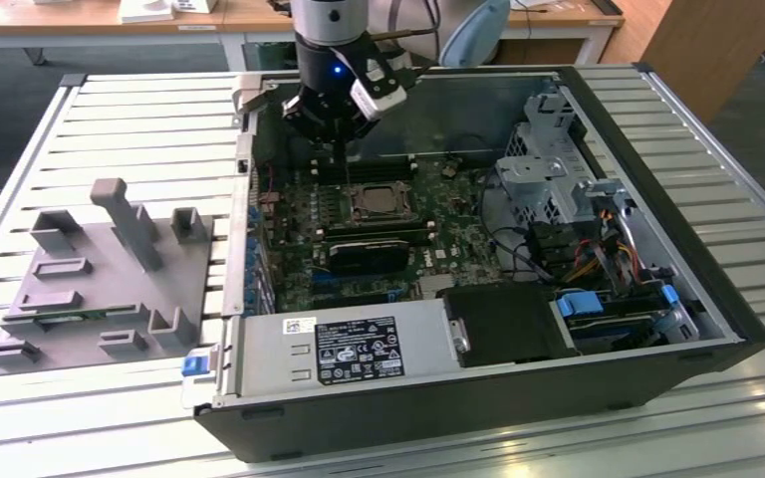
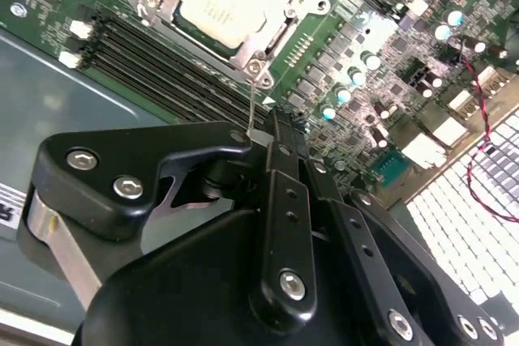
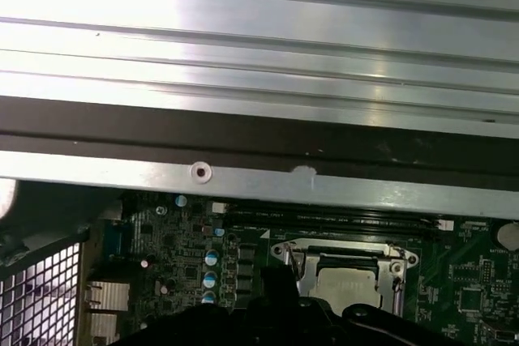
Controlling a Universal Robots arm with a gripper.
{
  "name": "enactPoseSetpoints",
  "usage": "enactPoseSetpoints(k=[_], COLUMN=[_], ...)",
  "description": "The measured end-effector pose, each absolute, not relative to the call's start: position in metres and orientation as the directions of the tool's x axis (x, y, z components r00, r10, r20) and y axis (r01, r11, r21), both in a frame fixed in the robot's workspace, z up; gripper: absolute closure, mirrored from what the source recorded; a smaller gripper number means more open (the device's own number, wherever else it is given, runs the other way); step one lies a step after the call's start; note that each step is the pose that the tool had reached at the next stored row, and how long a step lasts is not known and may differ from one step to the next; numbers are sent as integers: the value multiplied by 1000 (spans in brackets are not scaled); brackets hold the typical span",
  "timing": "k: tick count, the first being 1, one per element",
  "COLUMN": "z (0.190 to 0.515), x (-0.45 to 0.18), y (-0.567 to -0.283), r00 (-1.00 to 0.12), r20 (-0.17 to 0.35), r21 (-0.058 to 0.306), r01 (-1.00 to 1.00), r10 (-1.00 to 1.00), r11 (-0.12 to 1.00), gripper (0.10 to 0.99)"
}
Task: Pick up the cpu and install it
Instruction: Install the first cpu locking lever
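My black end effector (image 1: 334,127) hovers near the shiny square silver cpu (image 1: 380,203); its grip is shut on nothing. I should go slowly, staying beside the socket.

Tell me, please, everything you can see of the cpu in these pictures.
The cpu is a small flat square chip with a pale, shiny metal top. It lies level in its socket on the green board inside the open computer case, framed by a silver metal bracket with screws at its corners. In the exterior view it sits near the board's middle. The gripper hangs above the board beside it, not touching it.
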State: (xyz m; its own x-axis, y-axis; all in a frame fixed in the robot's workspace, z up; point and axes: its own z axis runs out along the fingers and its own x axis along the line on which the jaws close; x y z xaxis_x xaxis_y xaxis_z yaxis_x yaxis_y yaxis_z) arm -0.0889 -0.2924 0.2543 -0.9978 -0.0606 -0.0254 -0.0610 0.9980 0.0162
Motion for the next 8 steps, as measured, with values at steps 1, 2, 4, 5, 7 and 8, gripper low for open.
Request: enactPoseSetpoints(k=[1, 2, 4, 5, 7, 8], z=[254, 254, 254, 254, 254, 254], x=[-87, -85, -82, -81, -79, -79], y=[-292, -292, -292, -292, -292, -292], r00=[-998, -998, -998, -998, -998, -998], r20=[-25, -25, -25, -25, -25, -25], r21=[16, 16, 16, 16, 16, 16], r01=[-61, -61, -61, -61, -61, -61], r10=[-61, -61, -61, -61, -61, -61], r11=[998, 998, 998, 998, 998, 998], gripper=[980, 980, 980, 980, 980, 980])
